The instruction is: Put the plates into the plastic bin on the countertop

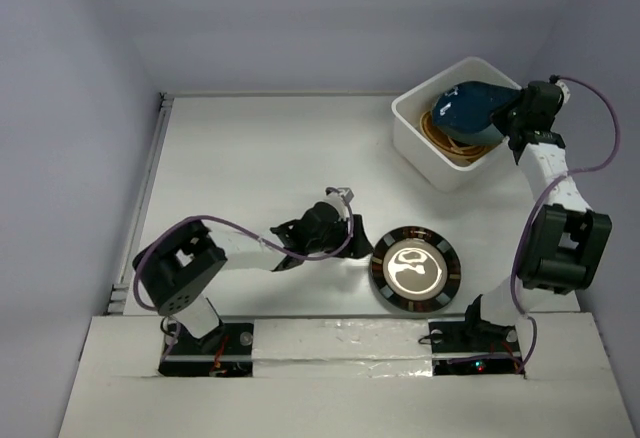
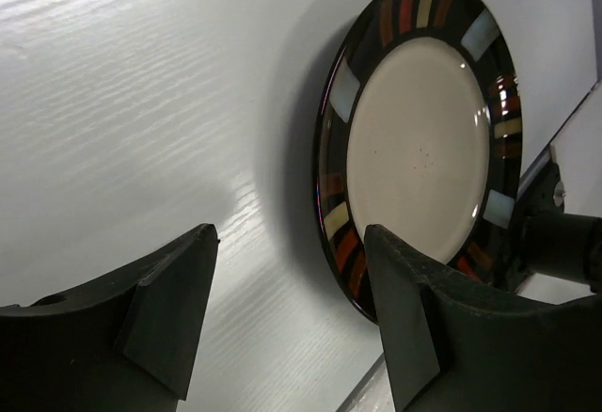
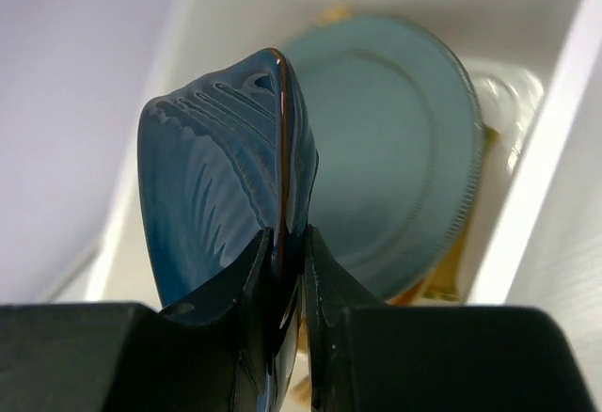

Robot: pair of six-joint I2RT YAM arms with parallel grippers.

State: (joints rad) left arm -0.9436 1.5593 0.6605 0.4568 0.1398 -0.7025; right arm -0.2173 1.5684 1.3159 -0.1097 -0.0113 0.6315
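My right gripper [image 3: 282, 243] is shut on the edge of the dark-blue leaf-shaped plate [image 3: 216, 186], holding it on edge over the white plastic bin [image 1: 425, 153]. A grey-blue round plate [image 3: 386, 149] lies in the bin beneath it, with orange and yellow rims [image 3: 442, 276] showing underneath. From above, the right gripper [image 1: 505, 118] hangs at the bin's right side with the leaf plate [image 1: 465, 108]. The black-rimmed, white-centred round plate [image 1: 415, 268] lies flat on the countertop [image 1: 250, 158]. My left gripper [image 2: 292, 233] stands open just left of this plate [image 2: 419, 144], holding nothing.
A metal rail [image 1: 150, 178] runs along the countertop's left edge. The bin sits in the far right corner near the wall. The right arm's base [image 1: 475, 333] stands close in front and to the right of the black-rimmed plate.
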